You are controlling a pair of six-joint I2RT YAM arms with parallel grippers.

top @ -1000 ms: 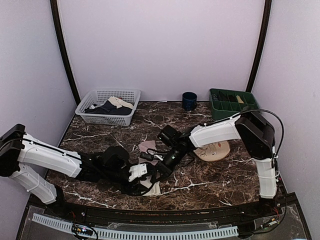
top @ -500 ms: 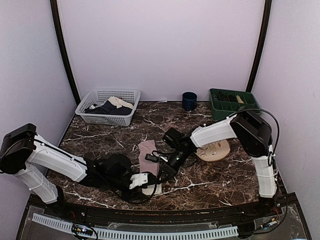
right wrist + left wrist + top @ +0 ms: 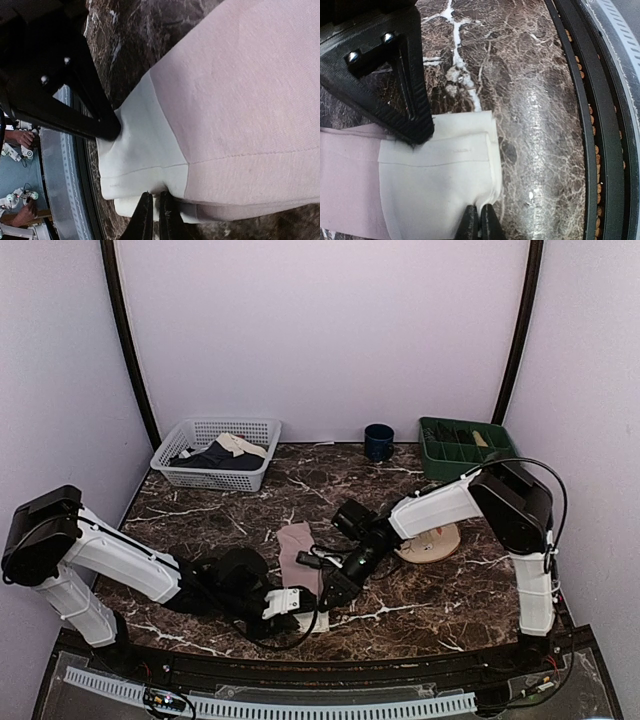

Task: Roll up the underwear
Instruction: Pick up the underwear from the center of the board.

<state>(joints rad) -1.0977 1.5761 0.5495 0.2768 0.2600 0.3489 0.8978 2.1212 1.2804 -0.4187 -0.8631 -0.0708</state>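
From above: shows the underwear (image 3: pixel 296 545) folded into a narrow pink strip near the middle of the near edge of the counter (image 3: pixel 430 600), with the cream waistband end closest to that edge. Finds the left gripper (image 3: pixel 298 606) and the right gripper (image 3: pixel 328 592) both low at this end, close together.

From the left wrist: shows the left gripper (image 3: pixel 479 227) narrow, pinched on the waistband's corner. Places the right gripper's tip (image 3: pixel 416 136) at the opposite edge of the cream band.

From the right wrist: shows the right gripper (image 3: pixel 153 212) narrow too, nipping the folded waistband edge.
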